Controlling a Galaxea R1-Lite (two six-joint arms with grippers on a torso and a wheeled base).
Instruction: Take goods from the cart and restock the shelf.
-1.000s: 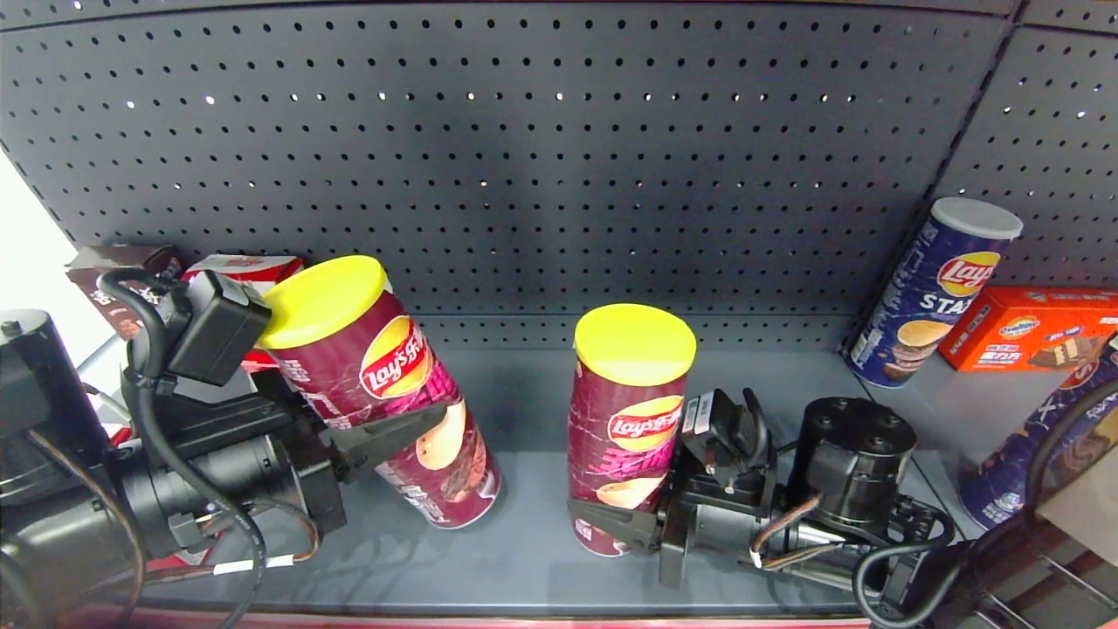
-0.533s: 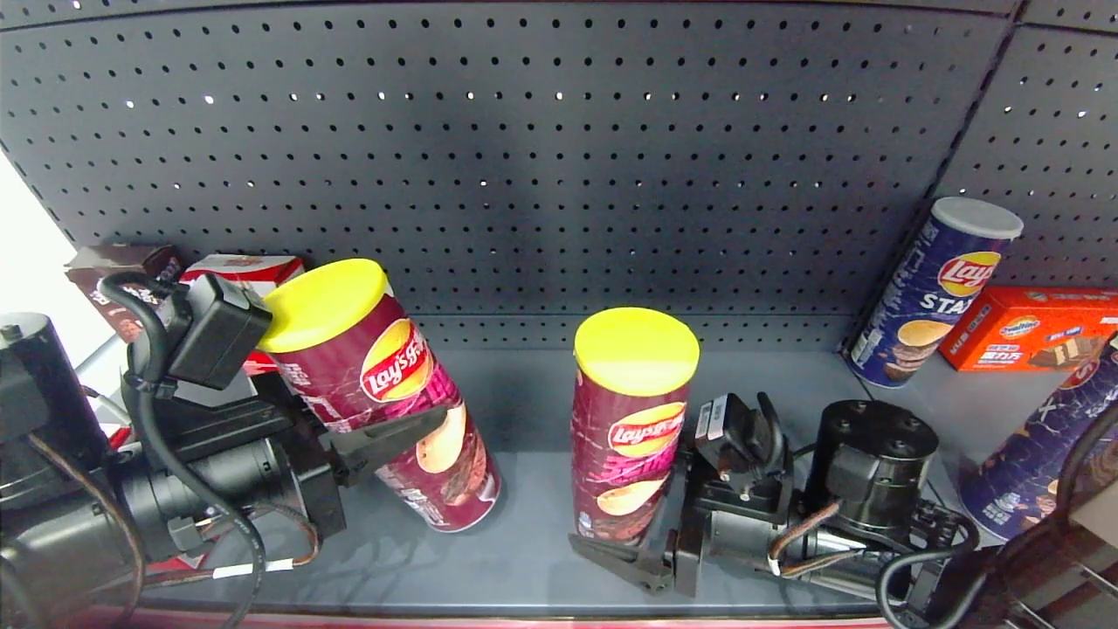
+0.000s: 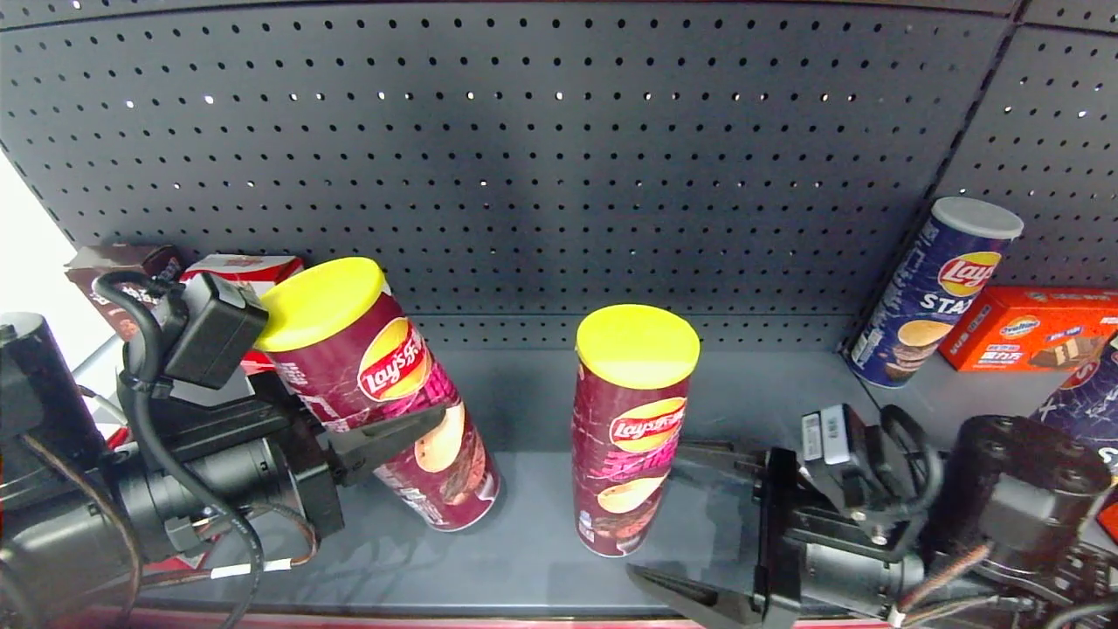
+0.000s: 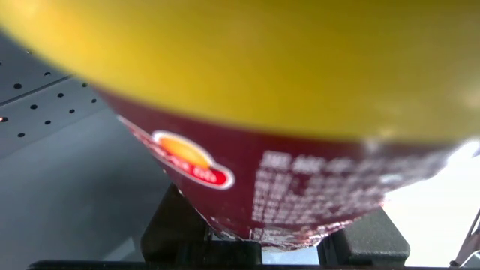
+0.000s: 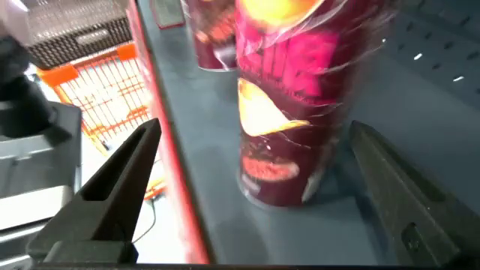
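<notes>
The left claw [image 3: 397,432] is clamped on a maroon cylindrical chip can with a yellow lid [image 3: 376,384]. The can's long axis is tilted, lid leaning left, above the grey shelf [image 3: 533,559]. The right claw [image 3: 677,515] gapes wide just beside a second maroon can [image 3: 631,437], which stands upright mid-shelf.

We are seeing even, fairly bright light coming from above in the head view. Pinpoints are glowing through holes in the pegboard [image 3: 559,157], and its rows are bowing toward the edges, wide-angle lens. The tilted canister [image 3: 384,393] and upright canister [image 3: 631,437] are throwing soft shadows on the shelf [image 3: 524,542]. We are noting a blown-out white patch [image 3: 22,236] far left, and glare on the upright canister's wrap in the right wrist view.
</notes>
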